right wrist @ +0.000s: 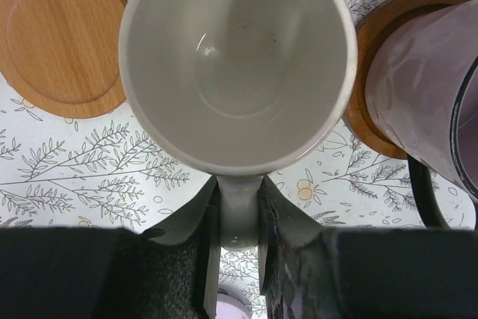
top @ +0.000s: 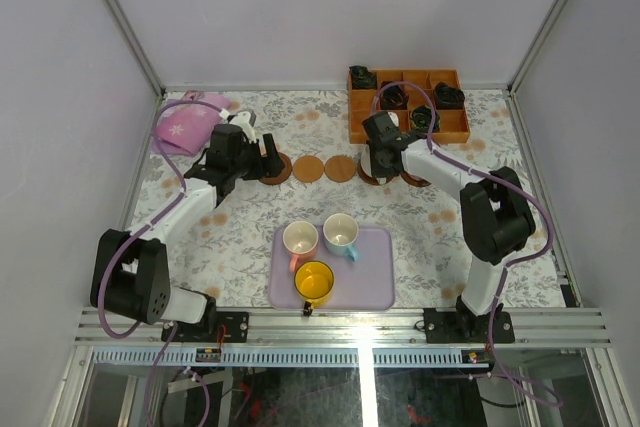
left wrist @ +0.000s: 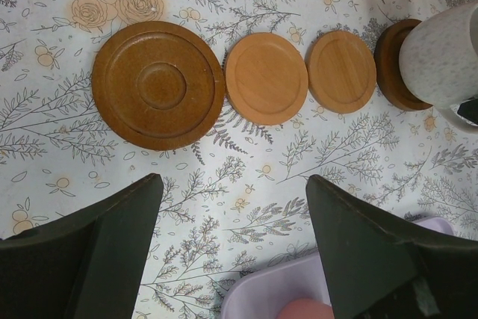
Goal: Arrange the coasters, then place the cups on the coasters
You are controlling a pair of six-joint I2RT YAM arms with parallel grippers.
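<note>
While my right pincer (right wrist: 239, 193) is closed narrow on the handle of the plain white cup (right wrist: 237, 57), that cup stands upright near the right end of the coaster row. It is over a dark coaster (left wrist: 390, 65) that its body mostly hides. Whether its foot rests on the disc or hangs just above it, I cannot tell. Its long axis runs up and down, mouth up, and the handle points straight back at my right wrist.

Just to its right the pale purple cup (right wrist: 422, 87) sits on the end coaster (right wrist: 370, 102), with only a thin gap between the two cup walls. To its left lie a light coaster (right wrist: 60, 42), a second light coaster (left wrist: 267, 78) and a wider ringed coaster (left wrist: 158, 85), each just beside the next. The row runs left to right across the table (top: 240, 237).

The orange box (top: 455, 132) sits close behind the row's right end, so room is tight there. On the near side a band of bare cloth separates the row from the lavender tray (top: 378, 297), which holds the yellow cup (top: 314, 282), the pink-handled cup (top: 300, 239) and the light blue cup (top: 341, 233).

My left pincer (left wrist: 231, 207) stands wide and holds nothing, up by the ringed coaster. A pink cloth (top: 183, 127) lies at the far left corner.
</note>
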